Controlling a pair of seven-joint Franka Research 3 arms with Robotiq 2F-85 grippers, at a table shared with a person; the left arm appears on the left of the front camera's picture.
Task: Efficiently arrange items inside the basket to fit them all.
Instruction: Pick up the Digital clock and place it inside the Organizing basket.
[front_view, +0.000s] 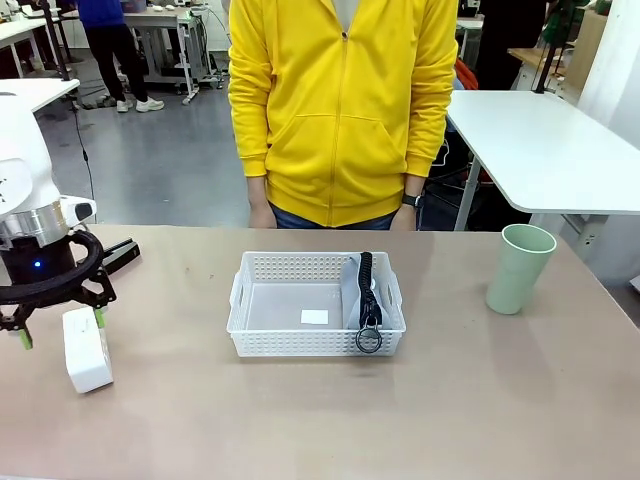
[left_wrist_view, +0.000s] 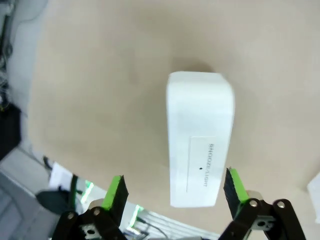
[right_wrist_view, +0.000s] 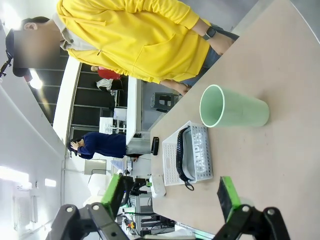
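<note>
Beige desk (left_wrist_view: 100, 100) carries the white box (left_wrist_view: 200, 140) between the wide-open, empty left fingers (left_wrist_view: 116, 192), its long axis across their closing line.

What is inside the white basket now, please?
The grey CAMPUS zip pouch stands on edge against the right wall of the basket. A small white square lies on the basket floor. Whatever lies beneath or behind the pouch is covered.

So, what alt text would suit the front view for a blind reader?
The robot's left gripper is poised open over a small white box on the left of the table. A white lattice basket in the middle holds a grey pouch against its right wall; a pale green cup stands at right, a person in yellow behind.
</note>
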